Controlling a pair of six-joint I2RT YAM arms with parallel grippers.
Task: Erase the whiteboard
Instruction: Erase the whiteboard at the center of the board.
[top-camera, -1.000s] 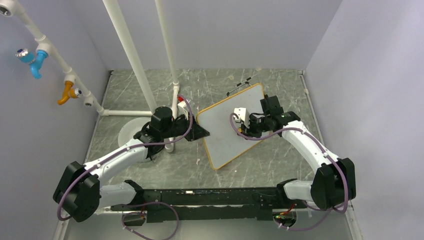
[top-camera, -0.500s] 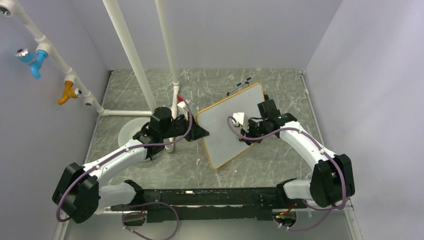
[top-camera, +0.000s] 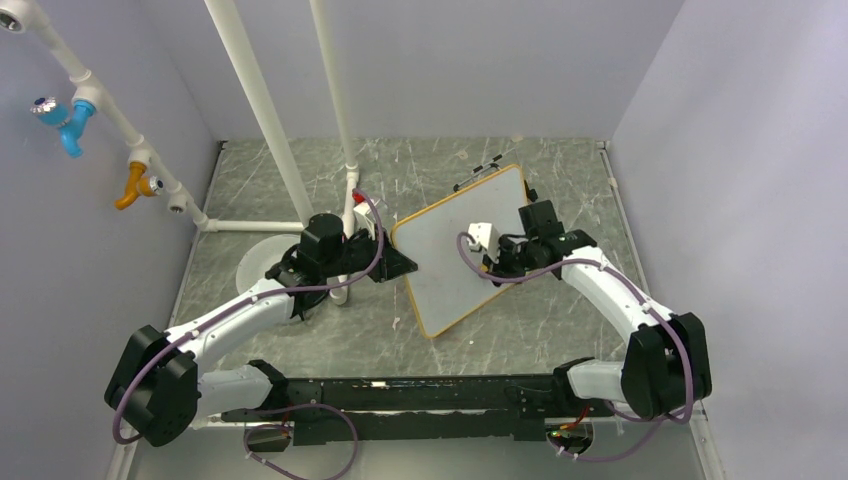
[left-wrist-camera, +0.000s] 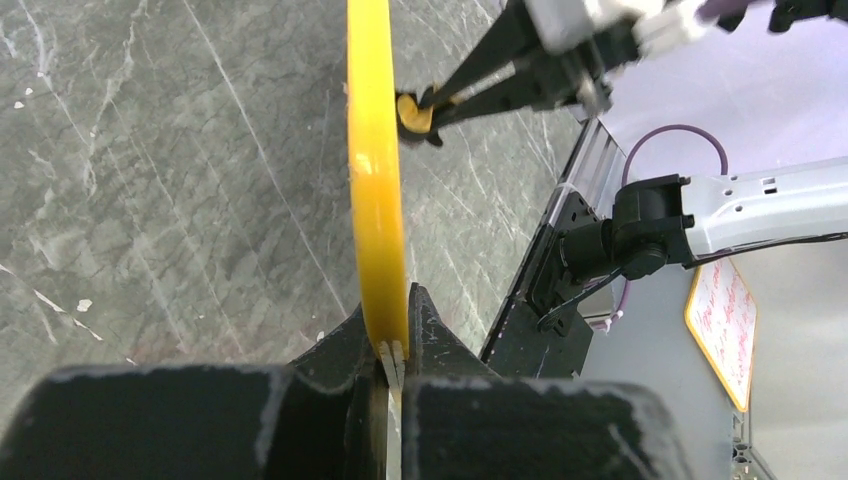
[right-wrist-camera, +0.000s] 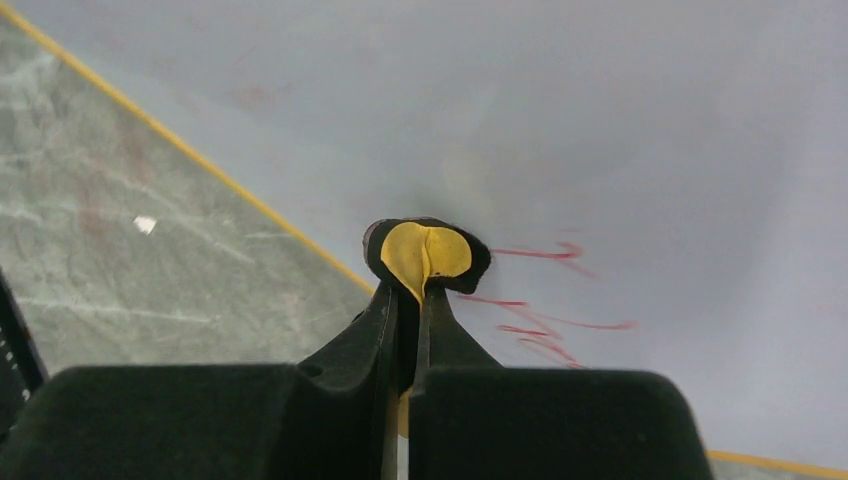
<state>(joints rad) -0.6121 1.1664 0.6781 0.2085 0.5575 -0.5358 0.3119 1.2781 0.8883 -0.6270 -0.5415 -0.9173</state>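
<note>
The whiteboard (top-camera: 440, 285) was held at a tilt over the grey marbled table (top-camera: 500, 335), right of centre and turned cornerwise, with one corner pointing to the far right. The left gripper (left-wrist-camera: 392, 312) was shut tight on the yellow frame at the board's left edge, its jaws pinching that rim between them. The right gripper (right-wrist-camera: 408, 290) reached in from the right over the board's middle, clamped narrow on a small yellow pad (right-wrist-camera: 425, 250) with a dark rim. The pad was pressed against the white surface, and a few thin red strokes (right-wrist-camera: 540, 328) sat just to its right.

I counted one whiteboard over the table, one pad and two grippers, both closed on something. To the left a single round white disc (top-camera: 255, 265) lay partly under the left arm. Beyond it stood two slanted white pipes (top-camera: 260, 110). One blue tap (top-camera: 70, 125) and one orange tap (top-camera: 135, 185) hung from the pipe on the left wall.
</note>
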